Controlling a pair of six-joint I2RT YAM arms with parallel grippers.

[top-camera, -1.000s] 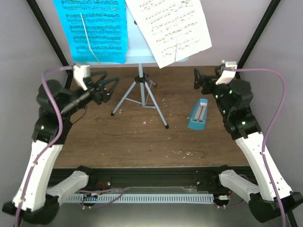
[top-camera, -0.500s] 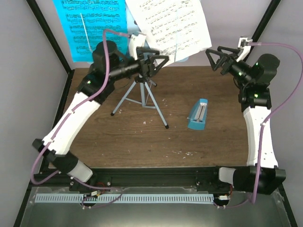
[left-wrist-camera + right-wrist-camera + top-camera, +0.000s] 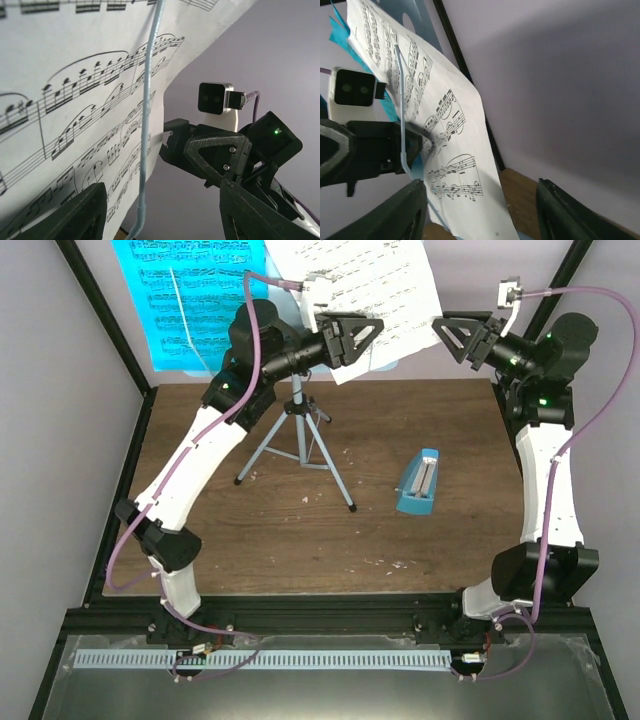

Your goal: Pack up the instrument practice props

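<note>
The pale blue music stand [image 3: 297, 426] stands on its tripod at the back of the table. It carries a cyan music sheet [image 3: 195, 300] and a white music sheet [image 3: 385, 285], each behind a thin wire retainer [image 3: 146, 115]. The teal metronome [image 3: 419, 482] lies on the table to the right. My left gripper [image 3: 362, 340] is open at the white sheet's lower left, with the sheet's edge [image 3: 75, 100] and the wire between its fingers [image 3: 75, 217]. My right gripper [image 3: 452, 335] is open just off the white sheet's [image 3: 445, 130] right edge, facing the left gripper [image 3: 370, 150].
Black frame posts [image 3: 100, 310] rise at both back corners, and purple walls close in the sides. The left arm's purple cable loops near the stand's top. The brown table [image 3: 300, 540] carries small white crumbs.
Both arms rose a little to the white sheet's lower edge, the left from the left, the right from the right. Both grippers' jaws narrowed somewhat.
</note>
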